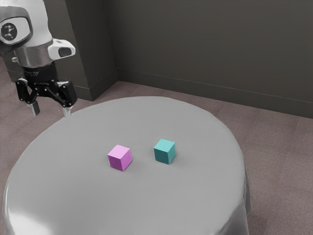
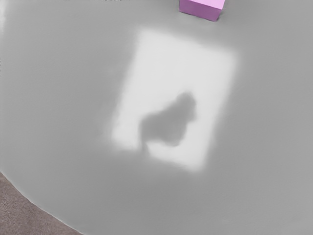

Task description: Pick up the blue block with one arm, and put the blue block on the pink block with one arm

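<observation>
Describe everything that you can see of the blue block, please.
The blue block is a small cube, blue-green, plain and matte, with no marks. Its lighter top and two darker sides show. It rests flat on the round grey table, one vertical edge turned toward the camera. It stands at the exterior view's right of the pink block, apart from it. Only the table touches it; the open pincer hangs far off.

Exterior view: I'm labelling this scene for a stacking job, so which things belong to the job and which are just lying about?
Part of the job: blue block; pink block; claw, open and holding nothing.
Just there: round grey table; dark wall; brownish floor.
</observation>
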